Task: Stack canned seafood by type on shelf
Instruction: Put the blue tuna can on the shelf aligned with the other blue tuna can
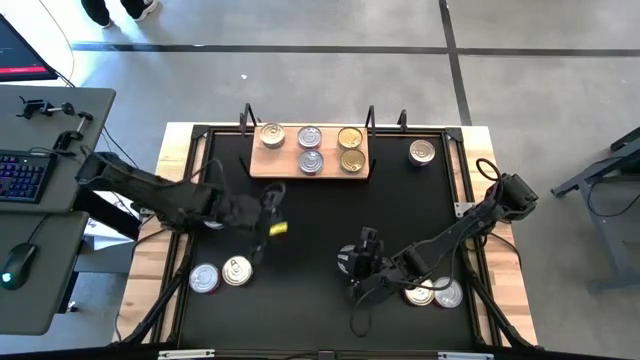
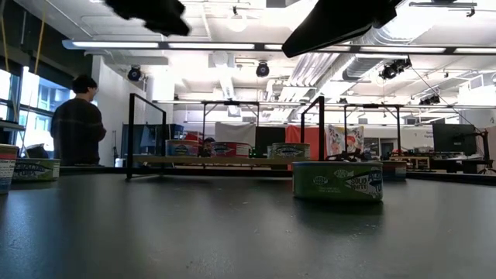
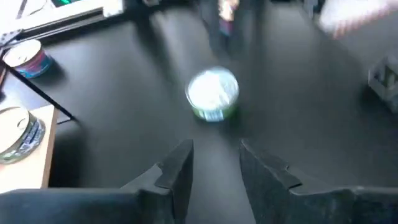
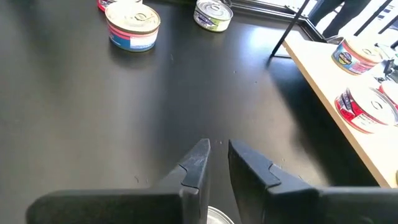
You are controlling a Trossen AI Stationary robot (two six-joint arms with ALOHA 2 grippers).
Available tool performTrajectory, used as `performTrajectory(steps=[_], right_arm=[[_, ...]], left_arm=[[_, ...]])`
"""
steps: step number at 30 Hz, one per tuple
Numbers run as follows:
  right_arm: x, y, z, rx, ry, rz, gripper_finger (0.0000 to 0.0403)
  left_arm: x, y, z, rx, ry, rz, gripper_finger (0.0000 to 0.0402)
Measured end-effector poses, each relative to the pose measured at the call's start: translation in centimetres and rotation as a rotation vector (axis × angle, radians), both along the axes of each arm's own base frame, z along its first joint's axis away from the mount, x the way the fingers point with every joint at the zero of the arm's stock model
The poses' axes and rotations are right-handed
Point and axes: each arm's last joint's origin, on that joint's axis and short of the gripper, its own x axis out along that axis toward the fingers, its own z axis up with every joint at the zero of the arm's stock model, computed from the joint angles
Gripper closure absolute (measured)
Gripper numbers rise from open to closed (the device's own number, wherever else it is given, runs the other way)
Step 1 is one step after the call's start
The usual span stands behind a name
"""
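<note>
— High view, left gripper [image 1: 268,202]?
— Below the wooden board [image 1: 290,166], over the black mat [image 1: 320,215]; fingers apart, empty.
— Tins [image 1: 309,137]?
— Five on the board, one just right of it, two pairs well below.
— Right gripper [image 1: 353,263]?
— Below the board, rightward; fingers narrowly parted, gripping nothing.

Clear white lettering on the green label of the tin [image 2: 338,181] on the black mat [image 2: 232,232], reading "SOLID WHITE"; no other legible text.
</note>
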Motion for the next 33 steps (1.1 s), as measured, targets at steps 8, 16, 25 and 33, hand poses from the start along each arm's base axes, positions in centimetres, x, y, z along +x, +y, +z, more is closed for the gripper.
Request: performTrajectory(steps=[8, 16, 25, 33], right_arm=[[0.0, -0.1, 0.0, -0.003, -0.001, -0.005, 0.0355], [0.3, -0.6, 0.0, -0.009, 0.002, -0.018, 0.0355], [0.7, -1.3, 0.0, -0.014, 0.002, -0.040, 0.0355], [0.7, -1.3, 0.0, -0.011, 0.001, -0.041, 0.0355]], left_arm=[[-5.0, -6.1, -2.1, 0.083, 0.243, 0.073, 0.0207], [-10.5, -11.4, -5.0, 0.071, 0.437, 0.170, 0.0202], [-11.7, -14.8, -9.7, 0.266, 0.602, 0.043, 0.0223], [-10.0, -14.6, -12.0, 0.516, 0.552, 0.027, 0.0273]])
